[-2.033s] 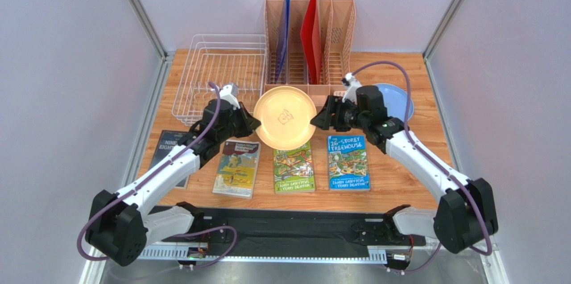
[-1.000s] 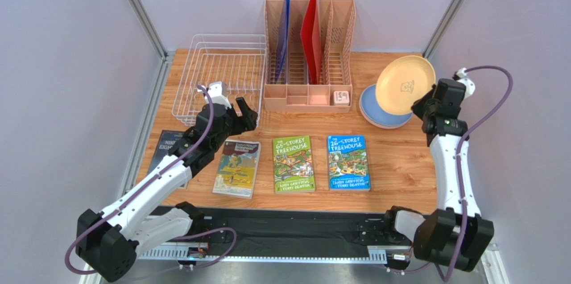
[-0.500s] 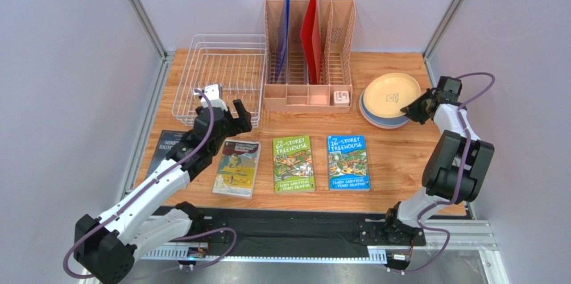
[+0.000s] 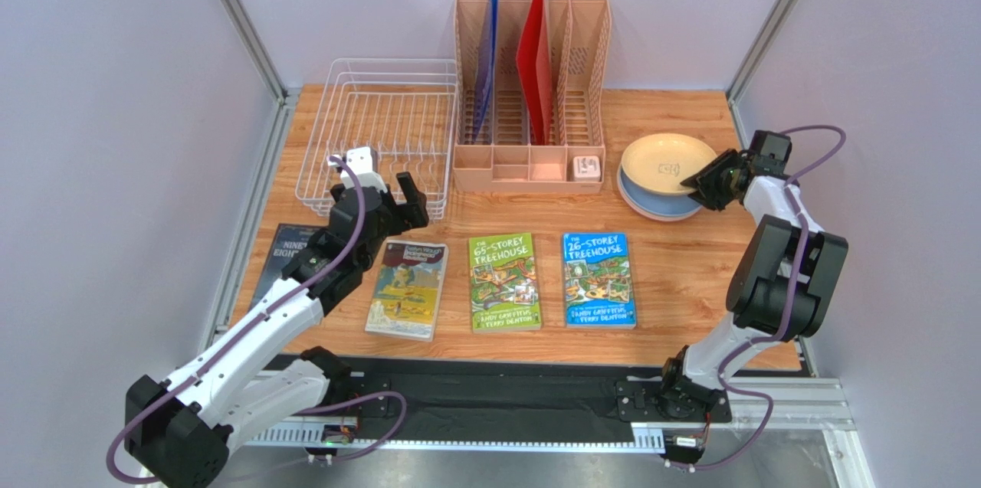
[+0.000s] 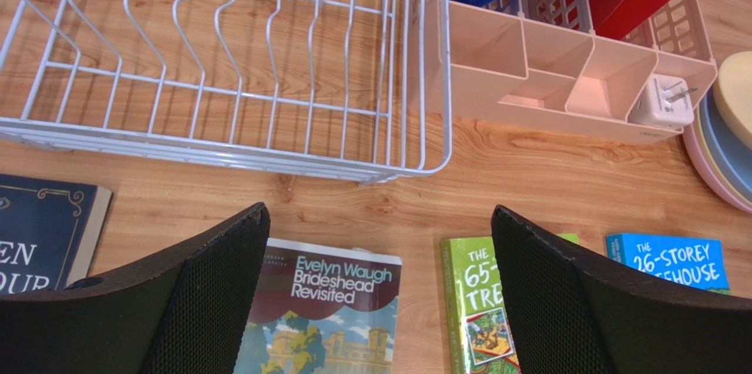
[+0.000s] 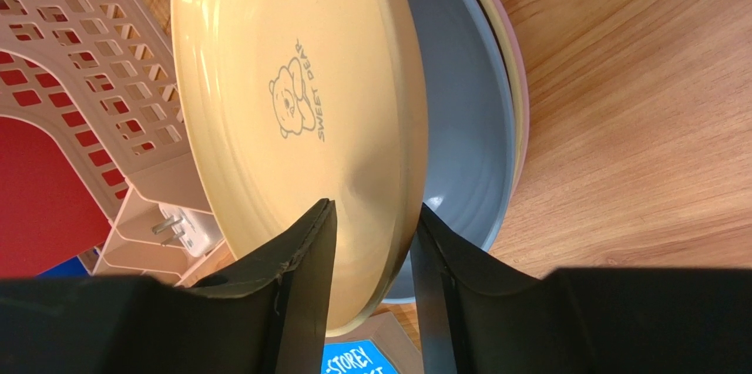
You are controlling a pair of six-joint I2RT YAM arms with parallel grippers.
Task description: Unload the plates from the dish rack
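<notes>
The white wire dish rack point(image 4: 317, 143) stands at the back left with no plates in it; its front rim point(image 5: 221, 154) fills the top of the left wrist view. A tan plate point(image 4: 666, 157) lies slightly tilted on a stack with a light blue plate point(image 4: 656, 207) at the back right. In the right wrist view a pink rim point(image 6: 521, 101) shows under the blue plate point(image 6: 463, 127). My right gripper point(image 4: 697, 180) is at the stack's right edge, its jaws parted around the tan plate's point(image 6: 265, 83) rim. My left gripper point(image 4: 386, 212) hangs open and empty above the books, in front of the rack.
A peach slotted organizer point(image 4: 530, 86) holds upright blue and red sheets, with a white plug point(image 4: 587, 166) in its front tray. Four books lie in a row: a dark one point(image 4: 288, 258), Brideshead Revisited point(image 4: 407, 287), a green one point(image 4: 504, 281) and a blue one point(image 4: 598, 278).
The right arm carried the tan plate from the table's middle to the back right, lowered it onto the stack and parted its jaws. The left gripper opened wider and drew back left.
</notes>
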